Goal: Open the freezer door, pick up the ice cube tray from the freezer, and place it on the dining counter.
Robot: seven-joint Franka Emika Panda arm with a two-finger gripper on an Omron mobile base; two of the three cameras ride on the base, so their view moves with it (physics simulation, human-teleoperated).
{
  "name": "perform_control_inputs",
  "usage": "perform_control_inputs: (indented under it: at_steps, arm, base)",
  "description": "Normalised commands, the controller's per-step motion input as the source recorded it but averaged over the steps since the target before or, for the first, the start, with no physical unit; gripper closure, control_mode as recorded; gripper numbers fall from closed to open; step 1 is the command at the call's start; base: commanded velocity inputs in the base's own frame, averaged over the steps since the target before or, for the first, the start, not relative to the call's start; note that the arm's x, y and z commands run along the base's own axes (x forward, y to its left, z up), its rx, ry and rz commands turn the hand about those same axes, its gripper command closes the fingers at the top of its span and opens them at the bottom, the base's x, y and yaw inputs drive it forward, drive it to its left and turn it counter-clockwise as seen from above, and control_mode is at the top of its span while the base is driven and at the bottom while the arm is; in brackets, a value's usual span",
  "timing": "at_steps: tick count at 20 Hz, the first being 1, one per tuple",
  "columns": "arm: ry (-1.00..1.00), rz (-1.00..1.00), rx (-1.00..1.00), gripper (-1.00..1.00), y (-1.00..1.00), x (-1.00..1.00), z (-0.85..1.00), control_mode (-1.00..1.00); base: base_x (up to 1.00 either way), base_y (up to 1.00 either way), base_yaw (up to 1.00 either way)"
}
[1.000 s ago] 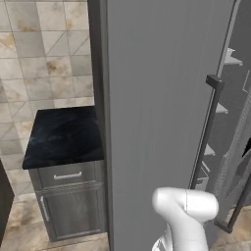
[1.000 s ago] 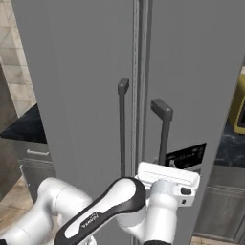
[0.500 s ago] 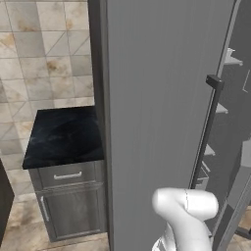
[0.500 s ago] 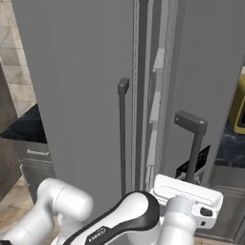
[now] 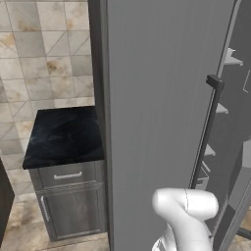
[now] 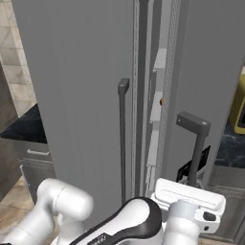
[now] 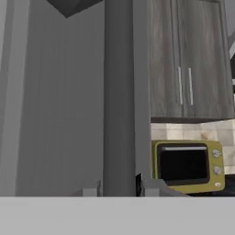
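While the freezer door (image 6: 206,86) stands swung partly out on the right, a narrow gap shows between it and the neighbouring door (image 6: 81,91), with pale shelf edges (image 6: 155,107) visible inside the freezer (image 6: 152,72). The gripper (image 7: 118,187) is open around the door's dark bar handle (image 7: 119,92): in the hand view the bar runs straight up from between the two small finger tips (image 7: 92,189), which stand just clear of it on either side. From the right base camera, the white hand sits at the foot of that handle (image 6: 195,143), low in front of the door. The left door's own handle (image 6: 123,139) hangs untouched beside the gap. From the left base camera, the left door (image 5: 162,98) fills the middle, and the bar (image 5: 208,132) stands out at its right edge against the dark interior. A small black-topped cabinet (image 5: 63,137) with a drawer stands against the tiled wall to the left. Past the door edge, the hand view takes in a yellow microwave (image 7: 186,165) under grey wall cabinets (image 7: 188,59). The ice cube tray cannot be made out in the gap.
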Motion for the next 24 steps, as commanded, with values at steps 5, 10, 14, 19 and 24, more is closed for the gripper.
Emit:
perform_control_inputs:
  at_steps: [5,10,14,19,24]
  arm:
    - [0.00,0.00,0.00,-1.00,0.00,-0.56,0.02,-1.00]
    - [0.09,-0.06,0.00,-1.00,0.00,-0.71,0.40,-1.00]
    - [0.08,-0.13,-0.01,-1.00,0.26,-0.66,0.59,-1.00]
    - [0.06,-0.16,-0.02,-1.00,0.83,-0.36,0.69,-1.00]
    - [0.02,-0.19,-0.04,-1.00,0.95,-0.17,0.74,-1.00]
  base:
    - [0.00,0.00,0.00]
    - [0.00,0.00,0.00]
    - [0.00,0.00,0.00]
    - [0.00,0.00,0.00]
    - [0.00,0.00,0.00]
